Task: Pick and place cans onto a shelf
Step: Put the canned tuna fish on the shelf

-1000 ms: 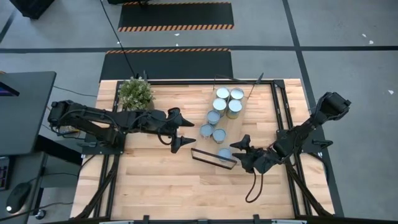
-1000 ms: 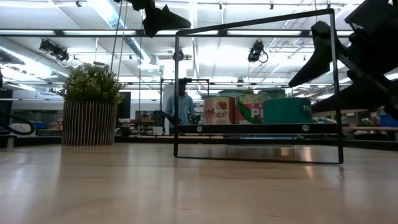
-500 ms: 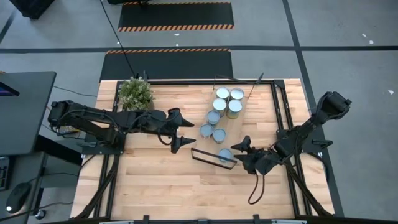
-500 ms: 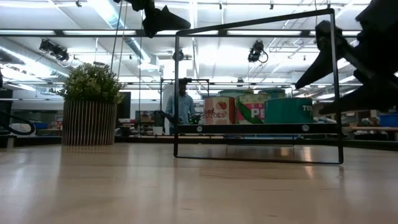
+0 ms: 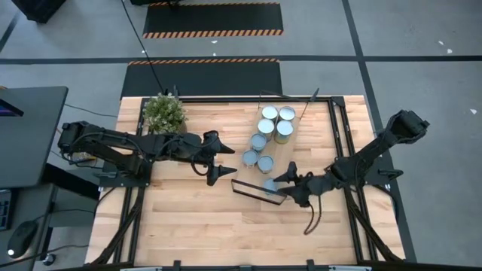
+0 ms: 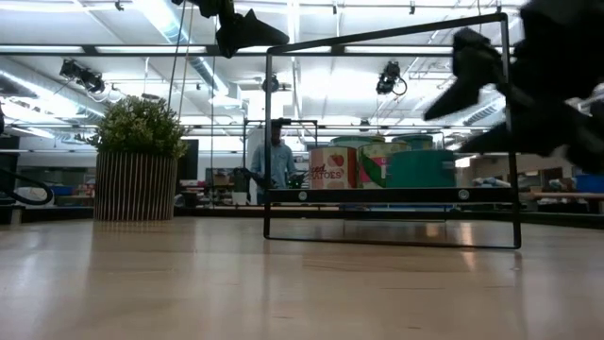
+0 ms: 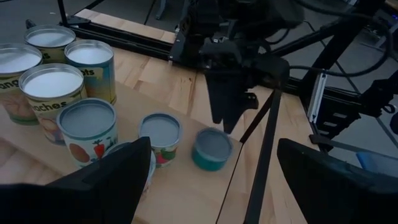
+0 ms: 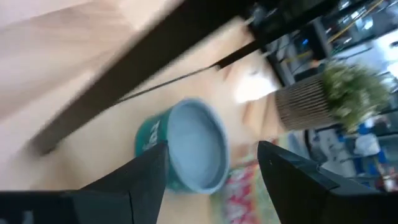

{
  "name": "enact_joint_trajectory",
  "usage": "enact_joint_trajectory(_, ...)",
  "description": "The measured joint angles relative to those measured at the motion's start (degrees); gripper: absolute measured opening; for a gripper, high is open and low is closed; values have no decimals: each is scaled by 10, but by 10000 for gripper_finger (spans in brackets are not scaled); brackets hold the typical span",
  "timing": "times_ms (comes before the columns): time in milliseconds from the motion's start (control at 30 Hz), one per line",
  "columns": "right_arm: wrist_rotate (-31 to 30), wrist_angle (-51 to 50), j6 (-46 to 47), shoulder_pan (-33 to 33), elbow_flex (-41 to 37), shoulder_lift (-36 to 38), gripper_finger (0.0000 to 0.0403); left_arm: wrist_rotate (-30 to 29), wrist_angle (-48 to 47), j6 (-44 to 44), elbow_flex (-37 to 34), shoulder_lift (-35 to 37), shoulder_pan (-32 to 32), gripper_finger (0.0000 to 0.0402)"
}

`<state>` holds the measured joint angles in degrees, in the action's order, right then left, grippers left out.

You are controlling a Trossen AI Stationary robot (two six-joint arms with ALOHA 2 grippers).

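while all the cans appear to stand on the shelf, right gripper hovers open-fingered over the teal can at its near end; left gripper waits open beside the shelf.

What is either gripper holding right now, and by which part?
Nothing. The right gripper, fingers open, is at the teal can without gripping it; the left gripper hangs open and empty.

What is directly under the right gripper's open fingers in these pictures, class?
A teal can stands on the shelf near its black end frame, with the right gripper open just above it. In the high view the fingers cover only the right edge of the can's top.
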<state>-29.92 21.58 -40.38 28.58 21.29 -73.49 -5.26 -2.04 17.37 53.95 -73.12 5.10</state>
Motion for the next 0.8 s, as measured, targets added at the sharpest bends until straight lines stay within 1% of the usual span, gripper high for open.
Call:
enact_joint_trajectory(100, 35, 55, -42, -39, 0, -13, 249, 0, 0, 0, 0, 0, 0, 355)
enact_joint_trajectory(200, 37, 65, -66, -66, 0, -23, 247, 0, -2, 0, 0, 0, 0, 355)
enact_joint_trajectory(267, 27, 67, -73, -66, 0, -19, 246, 0, -7, 0, 0, 0, 0, 355)
enact_joint_trajectory(367, 23, 59, -75, -49, 0, -7, 244, 0, -14, 0, 0, 0, 0, 355)
enact_joint_trajectory(533, 19, 5, -105, -34, 0, 23, 240, 0, -22, 0, 0, 0, 0, 355)
enact_joint_trajectory(600, 48, -27, -107, -41, 0, 34, 236, 0, -22, 0, 0, 0, 0, 355)
enact_joint_trajectory(700, 111, -38, -108, -62, 0, 36, 228, 0, -22, 0, 0, 0, 0, 355)
enact_joint_trajectory(800, 130, -29, -129, -76, 0, 32, 218, 0, -22, 0, 0, 0, 0, 355)
